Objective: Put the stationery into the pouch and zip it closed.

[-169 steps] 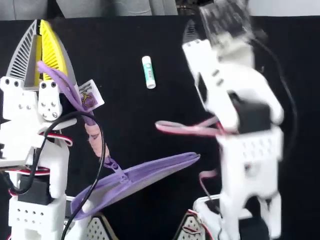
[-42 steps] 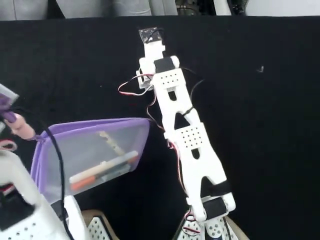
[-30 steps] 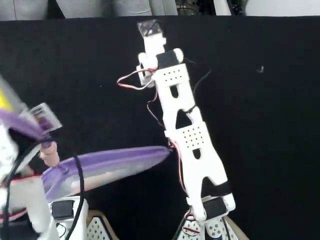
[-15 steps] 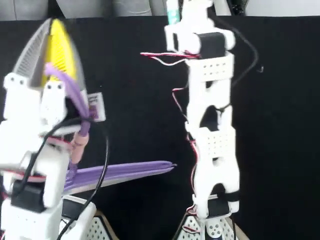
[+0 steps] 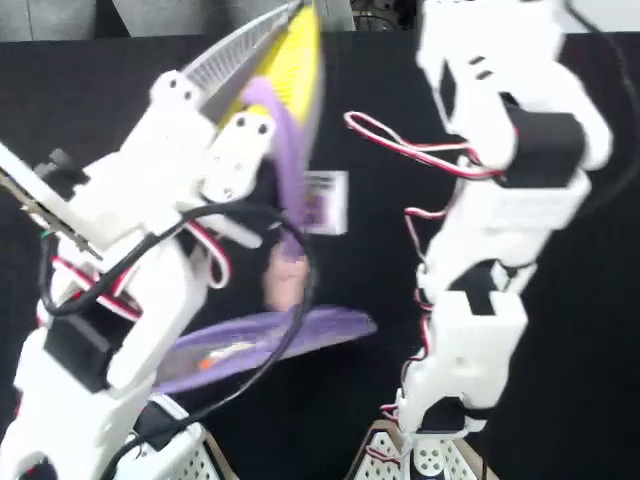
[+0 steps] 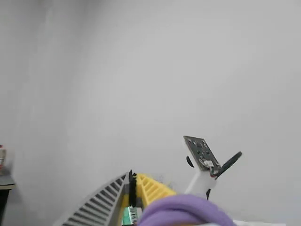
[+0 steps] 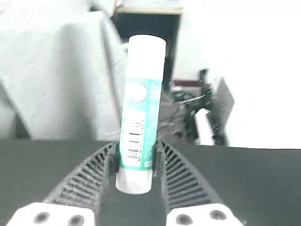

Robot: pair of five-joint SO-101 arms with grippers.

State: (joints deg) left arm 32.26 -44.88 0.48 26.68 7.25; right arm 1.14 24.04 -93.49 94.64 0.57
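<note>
Black table (image 5: 590,300), right tool (image 7: 136,157) clamping barcode-labelled glue stick (image 7: 141,94), left tool (image 5: 295,25) pinching purple pouch (image 5: 300,325).

A robotics lab: black-covered table (image 5: 600,350), bare white wall (image 6: 141,70), cluttered dark equipment (image 7: 207,110).

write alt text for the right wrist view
The right gripper is shut on a white and teal glue stick, which pokes out past its ribbed jaws. Beyond lie the black table and a grey cloth.
</note>
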